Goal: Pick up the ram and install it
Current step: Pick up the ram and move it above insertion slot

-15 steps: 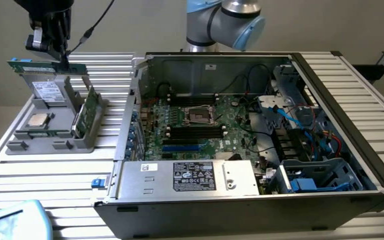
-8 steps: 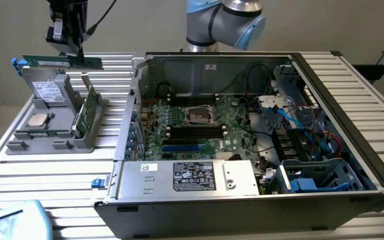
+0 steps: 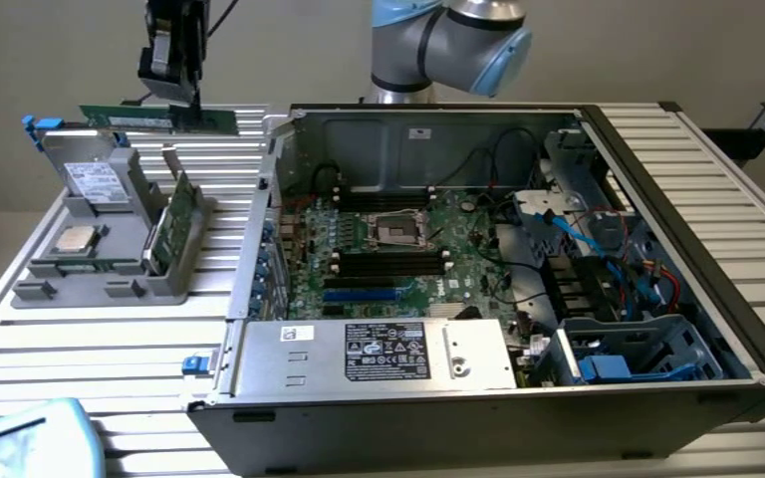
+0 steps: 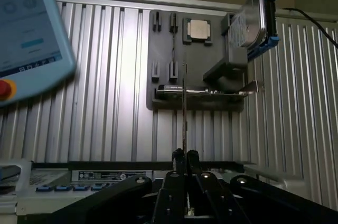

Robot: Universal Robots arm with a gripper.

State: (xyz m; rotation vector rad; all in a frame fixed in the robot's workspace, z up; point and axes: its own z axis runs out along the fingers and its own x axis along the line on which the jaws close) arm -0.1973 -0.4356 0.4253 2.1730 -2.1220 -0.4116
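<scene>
Where the gray holder (image 3: 57,267) sits on the tabletop (image 3: 37,339) at the exterior view's left, we see the end effector (image 3: 186,100) hanging above it, closed on the ram (image 3: 124,116), which is in the air, clear of the holder. The ram sits just under the fingertips, gripped right of its middle. Its long axis is roughly level and runs across the view, the right end a little lower. In the wrist view the ram (image 4: 184,108) shows edge-on, a thin line reaching out from the end effector (image 4: 185,155). Farther right lies the open computer case (image 3: 755,329). Its motherboard slots (image 3: 382,264) lie well apart from the ram and lower, and we judge that they run roughly parallel to it.
</scene>
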